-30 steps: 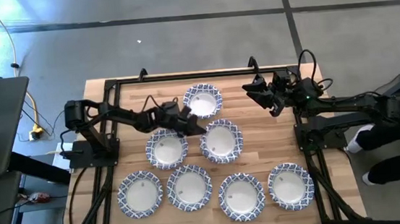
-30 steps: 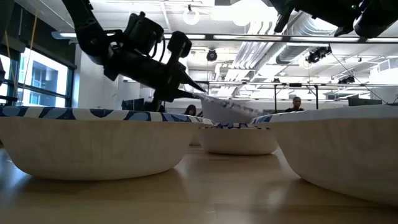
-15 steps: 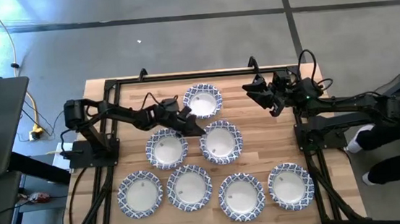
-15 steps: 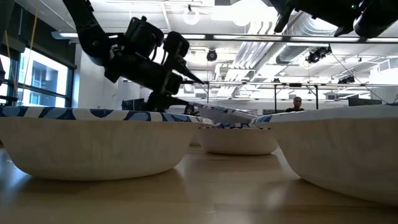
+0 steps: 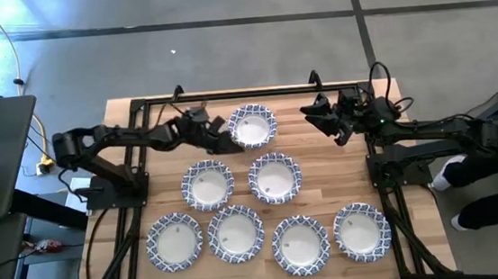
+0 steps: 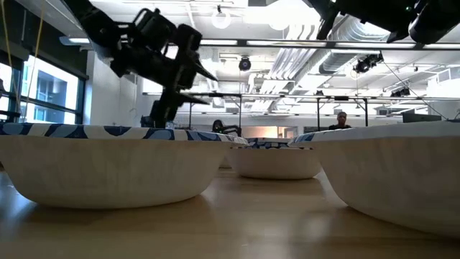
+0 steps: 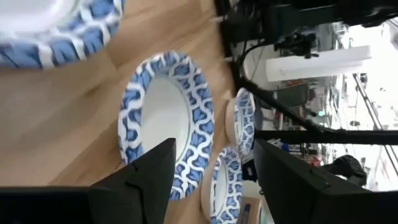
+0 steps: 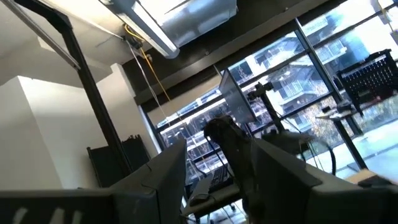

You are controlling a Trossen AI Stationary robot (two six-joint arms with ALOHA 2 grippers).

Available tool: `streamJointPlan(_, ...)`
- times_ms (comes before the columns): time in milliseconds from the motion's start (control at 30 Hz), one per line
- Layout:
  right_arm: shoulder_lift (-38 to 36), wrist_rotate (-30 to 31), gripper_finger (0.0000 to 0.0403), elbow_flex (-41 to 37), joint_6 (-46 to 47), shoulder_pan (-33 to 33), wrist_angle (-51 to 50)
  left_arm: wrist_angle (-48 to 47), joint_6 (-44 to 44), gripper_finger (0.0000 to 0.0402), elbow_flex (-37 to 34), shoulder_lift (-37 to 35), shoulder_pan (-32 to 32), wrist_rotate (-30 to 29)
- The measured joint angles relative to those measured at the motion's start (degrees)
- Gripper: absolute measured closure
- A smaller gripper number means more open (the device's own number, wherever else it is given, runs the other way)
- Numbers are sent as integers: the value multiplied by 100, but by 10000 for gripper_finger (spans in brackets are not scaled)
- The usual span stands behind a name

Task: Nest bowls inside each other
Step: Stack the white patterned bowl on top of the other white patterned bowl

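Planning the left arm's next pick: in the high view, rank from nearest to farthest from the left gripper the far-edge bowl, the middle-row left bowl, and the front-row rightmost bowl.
1. Far-edge bowl, right beside the open left gripper.
2. Middle-row left bowl, toward the table's front from the gripper.
3. Front-row rightmost bowl, at the front right corner, clearly farthest.

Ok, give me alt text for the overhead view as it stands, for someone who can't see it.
Seven small round white bowls with blue-and-white patterned rims lie on a light wooden table: one at the back, two in the middle, four in front. The left pincer, open and empty, hovers beside the back bowl; the right pincer waits raised at the back right.
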Motion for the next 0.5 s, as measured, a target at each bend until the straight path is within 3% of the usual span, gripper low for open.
streamJointPlan(233,12,212,230,0,414,0,-990,-1023,687,197,2,-649,971,-202)
streamJointPlan(500,12,280,230,0,517,0,-1127,-1392,950,197,0,-514,1806,-453)
